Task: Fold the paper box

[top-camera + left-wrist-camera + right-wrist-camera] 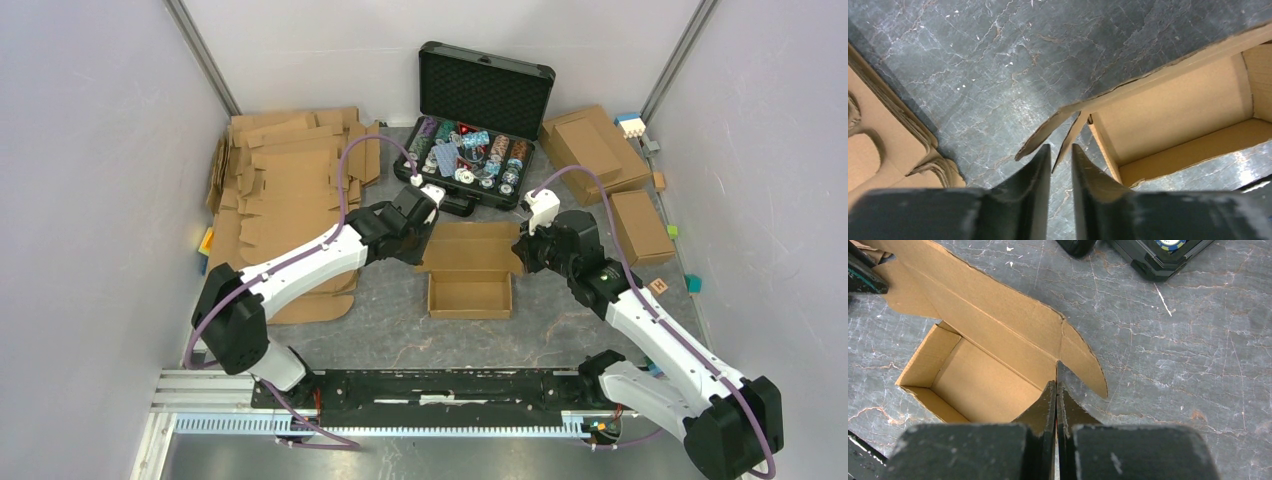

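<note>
The paper box [470, 272] lies in the middle of the table. Its shallow tray is formed and its lid is open and raised behind it. My left gripper [428, 243] is at the box's left side. In the left wrist view its fingers [1061, 147] stand a narrow gap apart. The tip of a rounded side flap [1068, 142] reaches between the fingertips, and bare table shows through the gap. My right gripper [524, 250] is at the box's right side. In the right wrist view it [1056, 383] is pressed shut at the tray's right wall, beside a rounded lid flap [1083, 365].
An open black case [480, 110] of chips stands behind the box, and its corner shows in the right wrist view [1158, 255]. A stack of brown blanks [285, 200] lies at the left. Folded brown boxes [595, 150] and small coloured blocks lie at the right.
</note>
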`<action>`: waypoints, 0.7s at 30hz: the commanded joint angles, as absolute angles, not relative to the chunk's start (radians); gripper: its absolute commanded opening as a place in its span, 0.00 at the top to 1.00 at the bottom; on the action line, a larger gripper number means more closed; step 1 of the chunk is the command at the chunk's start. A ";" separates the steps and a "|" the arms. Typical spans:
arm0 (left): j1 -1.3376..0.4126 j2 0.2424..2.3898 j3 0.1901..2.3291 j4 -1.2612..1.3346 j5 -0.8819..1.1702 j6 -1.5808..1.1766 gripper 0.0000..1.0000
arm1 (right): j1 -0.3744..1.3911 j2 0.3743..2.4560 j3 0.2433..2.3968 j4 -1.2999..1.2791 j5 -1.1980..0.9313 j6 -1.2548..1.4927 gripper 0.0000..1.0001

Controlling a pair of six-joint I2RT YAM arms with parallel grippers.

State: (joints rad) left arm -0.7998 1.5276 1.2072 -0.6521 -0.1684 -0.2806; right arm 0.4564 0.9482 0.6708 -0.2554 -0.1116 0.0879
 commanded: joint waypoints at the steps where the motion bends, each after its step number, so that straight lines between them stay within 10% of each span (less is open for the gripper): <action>1: -0.796 1.523 1.252 -0.629 -0.162 -0.236 0.82 | 0.461 0.945 0.692 -0.216 -0.116 0.078 1.00; 4: -0.796 1.520 1.253 -0.623 -0.142 -0.238 0.98 | 0.462 0.947 0.690 -0.213 -0.116 0.083 1.00; 21: -0.797 1.496 1.245 -0.510 -0.304 -0.502 0.98 | 0.608 0.964 0.607 0.079 0.318 0.465 1.00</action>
State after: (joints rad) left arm -0.7979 1.5288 1.2388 -0.6136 -0.2379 -0.3809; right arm 0.5587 0.9623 0.6384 -0.0887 0.1253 0.3393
